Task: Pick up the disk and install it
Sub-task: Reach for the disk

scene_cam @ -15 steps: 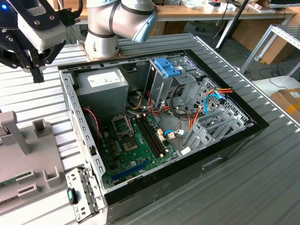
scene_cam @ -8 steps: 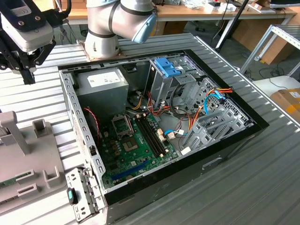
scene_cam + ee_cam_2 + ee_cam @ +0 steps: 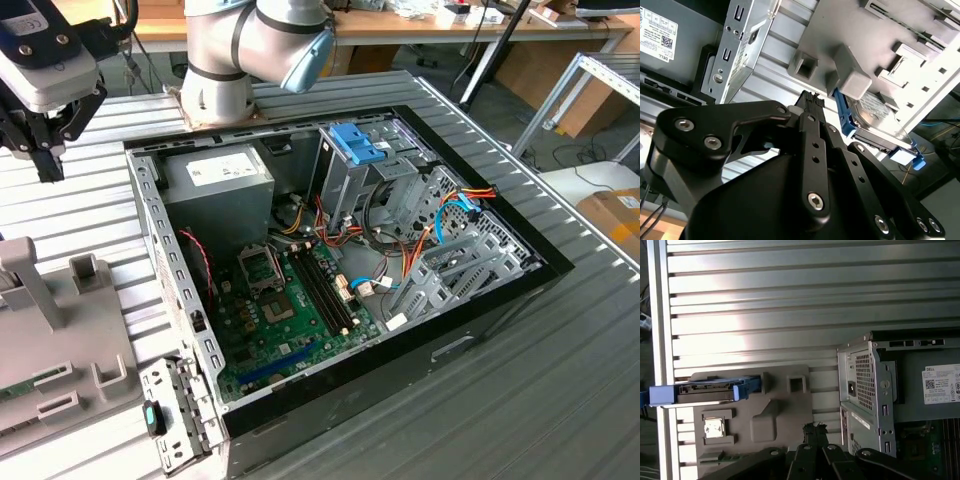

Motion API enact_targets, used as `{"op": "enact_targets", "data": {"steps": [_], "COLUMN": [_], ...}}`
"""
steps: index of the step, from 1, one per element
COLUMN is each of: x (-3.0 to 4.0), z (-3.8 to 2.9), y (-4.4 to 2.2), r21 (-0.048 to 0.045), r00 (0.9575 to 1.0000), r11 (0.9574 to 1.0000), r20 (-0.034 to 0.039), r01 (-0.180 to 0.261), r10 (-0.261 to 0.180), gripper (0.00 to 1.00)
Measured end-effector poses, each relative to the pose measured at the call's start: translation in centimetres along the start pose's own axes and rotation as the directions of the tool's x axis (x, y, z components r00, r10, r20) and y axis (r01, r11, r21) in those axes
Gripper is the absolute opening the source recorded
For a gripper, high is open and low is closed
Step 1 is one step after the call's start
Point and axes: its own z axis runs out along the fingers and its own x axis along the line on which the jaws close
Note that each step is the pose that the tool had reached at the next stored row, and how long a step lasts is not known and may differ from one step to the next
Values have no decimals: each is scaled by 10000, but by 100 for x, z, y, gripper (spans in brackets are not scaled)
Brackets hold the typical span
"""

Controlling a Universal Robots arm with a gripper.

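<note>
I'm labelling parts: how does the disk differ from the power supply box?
The disk rests in the grey holder outside the case; the power supply box sits inside it. The disk carries blue rails; the box has none and is bulkier. Both are grey metal with white labels.

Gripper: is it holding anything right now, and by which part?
Nothing. The gripper is empty, jaws together; the disk sits apart in its grey holder.
</note>
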Motion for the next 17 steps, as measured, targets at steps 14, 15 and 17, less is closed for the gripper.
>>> {"op": "enact_targets", "data": {"steps": [14, 15, 17], "x": [194, 229, 319], "z": [-6, -6, -9], "y": [-15, -17, -24], "r21": [0, 0, 0], "r00": [10000, 10000, 10000], "r11": [10000, 10000, 10000], "r20": [0, 0, 0], "r01": [0, 0, 0], "r10": [0, 0, 0], "gripper": [11, 11, 11]}}
